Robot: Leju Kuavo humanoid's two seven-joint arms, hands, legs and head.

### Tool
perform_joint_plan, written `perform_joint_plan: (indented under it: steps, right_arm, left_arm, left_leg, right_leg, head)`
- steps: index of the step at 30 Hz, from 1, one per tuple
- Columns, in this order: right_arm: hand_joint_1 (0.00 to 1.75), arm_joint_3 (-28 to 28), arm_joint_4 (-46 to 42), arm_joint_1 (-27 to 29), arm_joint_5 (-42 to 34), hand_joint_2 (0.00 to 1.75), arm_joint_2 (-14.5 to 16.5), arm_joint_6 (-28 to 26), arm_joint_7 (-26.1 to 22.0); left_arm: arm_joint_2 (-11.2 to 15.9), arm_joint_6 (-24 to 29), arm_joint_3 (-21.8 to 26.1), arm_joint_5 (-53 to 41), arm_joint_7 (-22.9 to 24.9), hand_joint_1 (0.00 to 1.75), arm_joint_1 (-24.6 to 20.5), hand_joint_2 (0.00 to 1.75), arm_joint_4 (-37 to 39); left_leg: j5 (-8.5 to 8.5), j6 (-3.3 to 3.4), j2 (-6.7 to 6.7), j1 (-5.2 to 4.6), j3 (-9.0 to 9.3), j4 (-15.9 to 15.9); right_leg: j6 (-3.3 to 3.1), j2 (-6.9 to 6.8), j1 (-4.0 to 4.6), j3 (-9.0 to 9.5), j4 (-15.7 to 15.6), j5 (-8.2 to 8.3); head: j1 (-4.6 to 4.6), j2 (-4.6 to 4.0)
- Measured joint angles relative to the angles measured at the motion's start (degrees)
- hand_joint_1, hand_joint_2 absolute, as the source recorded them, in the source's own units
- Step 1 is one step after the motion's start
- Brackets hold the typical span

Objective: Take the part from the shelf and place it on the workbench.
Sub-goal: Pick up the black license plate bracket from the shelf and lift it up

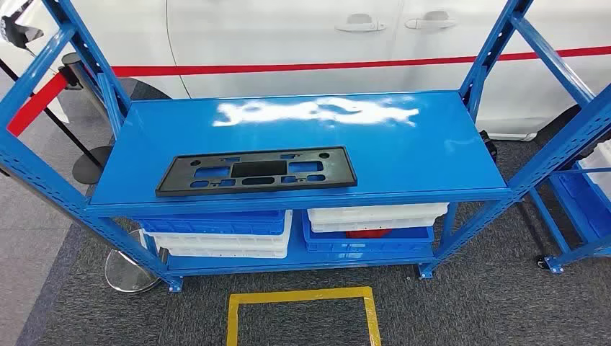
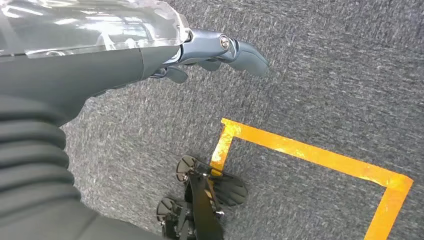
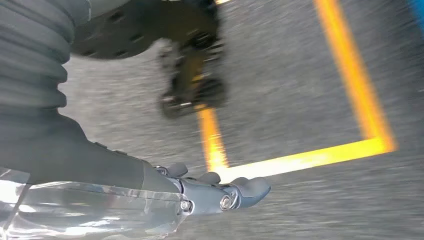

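Note:
A flat black plastic part with several cut-outs lies near the front edge of the blue shelf top, left of centre. My left hand hangs over grey carpet, fingers extended, holding nothing. My right hand also hangs above the carpet with nothing in it, its fingers stretched out. Both hands are far from the part.
Blue rack uprights stand at both sides of the shelf. Blue and white bins sit on the lower level. A yellow taped square marks the carpet in front. A white car stands behind, a stanchion base at lower left.

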Motion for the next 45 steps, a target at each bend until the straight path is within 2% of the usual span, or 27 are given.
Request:
perform_joint_plan:
  steps: [8,19,29,35,37,39,41,42,43,44,45]
  right_arm:
    - [0.0,-1.2,-13.0,1.4,4.7,1.75,0.6,-0.3,-3.7]
    - [0.0,-0.3,-34.8,3.5,13.6,1.75,0.2,-4.6,-9.0]
    - [0.0,5.4,-53.2,4.1,23.1,1.75,-1.8,-8.4,-13.1]
    - [0.0,10.3,-64.0,4.0,28.7,1.75,-3.3,-9.8,-14.5]
    - [0.0,12.1,-67.5,4.0,29.8,1.75,-3.9,-9.7,-14.5]
    - [0.0,13.9,-70.9,3.9,30.2,1.75,-4.7,-8.7,-14.4]
    - [0.0,15.6,-73.7,3.8,30.2,1.75,-5.5,-7.0,-14.2]
    - [0.0,16.4,-74.9,3.8,30.1,1.75,-5.7,-5.9,-13.9]
    - [0.0,17.2,-76.0,3.8,30.1,1.75,-5.9,-4.8,-13.7]
    - [0.0,18.1,-77.1,3.8,30.1,1.75,-6.2,-3.8,-13.4]
    - [0.0,19.1,-78.4,3.8,30.5,1.75,-6.5,-2.9,-13.0]
  left_arm:
    - [-0.6,0.6,4.0,-2.5,-1.7,0.0,-0.5,0.0,0.6]
    - [-1.2,0.9,9.2,-6.7,-3.7,0.0,-1.2,0.0,1.4]
    - [-1.8,0.9,13.3,-10.9,-5.4,0.0,-1.8,0.0,2.2]
    - [-2.1,0.9,15.9,-13.7,-6.4,0.0,-2.4,0.0,2.7]
    - [-2.2,0.9,16.8,-14.8,-6.8,0.0,-2.6,0.0,2.9]
    - [-2.5,0.9,17.8,-15.8,-7.2,0.0,-2.7,0.0,3.0]
    - [-2.7,0.9,18.8,-16.9,-7.5,0.0,-2.8,0.0,3.2]
    - [-2.7,0.9,19.2,-17.5,-7.6,0.0,-2.8,0.0,3.2]
    - [-2.8,1.0,19.6,-18.0,-7.8,0.0,-2.9,0.0,3.3]
    - [-2.9,1.0,20.1,-18.6,-7.9,0.0,-2.9,0.0,3.4]
    - [-3.0,1.0,20.6,-19.1,-8.1,0.0,-2.9,0.0,3.5]
  left_leg:
    - [0.0,0.0,0.0,0.0,0.02,0.0]
    - [0.01,0.0,0.0,-0.03,0.03,0.0]
    - [-0.01,0.02,0.0,-0.05,0.03,0.1]
    - [-0.2,0.47,-0.03,-0.41,-0.12,0.3]
    - [0.11,0.95,0.08,-0.15,0.22,-0.4]
    - [0.51,1.48,0.32,0.26,0.73,-1.3]
    - [0.56,1.71,0.55,0.33,0.87,-1.6]
    - [0.5,1.71,0.61,0.34,0.87,-1.6]
    - [0.41,1.65,0.65,0.34,0.92,-1.5]
    - [0.27,1.53,0.65,0.37,1.02,-1.5]
    - [0.06,1.34,0.63,0.43,1.21,-1.3]
  right_leg:
    - [0.0,0.0,0.0,0.07,0.0,0.0]
    - [0.01,0.0,-0.03,0.07,0.0,0.01]
    - [0.04,0.0,-0.05,0.09,0.0,0.03]
    - [0.52,0.03,-0.43,0.11,-0.3,0.14]
    - [0.87,-0.07,-0.36,0.19,-0.2,-0.03]
    - [1.13,-0.56,-0.23,-1.16,2.8,-1.78]
    - [1.28,-1.0,-0.33,-5.04,9.9,-4.96]
    - [1.41,-1.07,-0.41,-7.17,13.4,-6.0]
    - [1.54,-1.13,-0.53,-8.56,15.3,-5.96]
    - [1.63,-1.21,-0.65,-8.96,15.2,-4.81]
    - [1.69,-1.34,-0.79,-8.18,12.7,-2.61]
  head:
    - [0.0,0.0]
    - [0.0,-0.01]
    - [0.0,-0.01]
    - [-0.03,0.0]
    - [-0.02,0.0]
    - [0.09,0.0]
    - [0.21,0.0]
    - [0.22,0.0]
    - [0.22,0.0]
    - [0.22,0.0]
    - [0.22,0.0]
